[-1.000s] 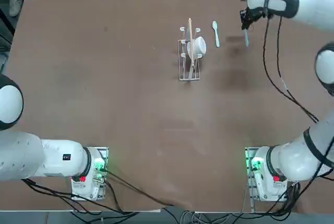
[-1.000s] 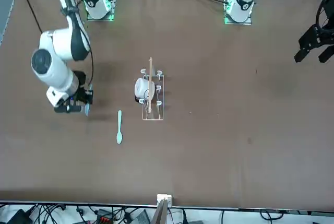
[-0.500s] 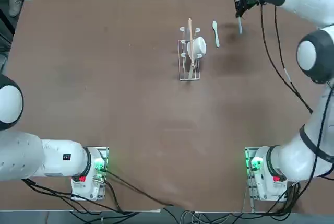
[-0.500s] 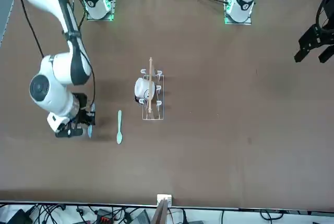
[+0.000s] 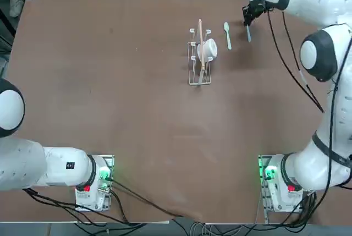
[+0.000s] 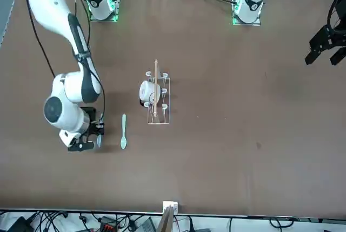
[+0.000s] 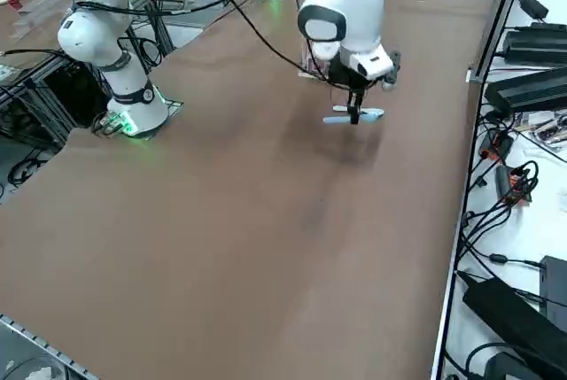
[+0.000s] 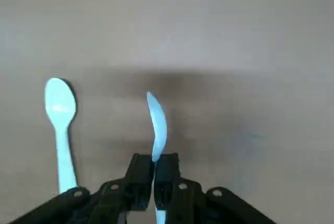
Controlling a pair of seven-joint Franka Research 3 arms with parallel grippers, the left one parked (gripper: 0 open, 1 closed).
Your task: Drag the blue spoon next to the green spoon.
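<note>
Blue spoon (image 8: 157, 125) in right end effector (image 8: 154, 167)

Brown table (image 5: 110, 82) — green spoon (image 5: 227, 34), wire rack (image 5: 199, 64) on it

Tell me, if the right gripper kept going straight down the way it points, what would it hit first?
Probably the bare brown table. The right gripper, shut on the blue spoon, points down beside the green spoon, nothing showing beneath; its height is unclear.
</note>
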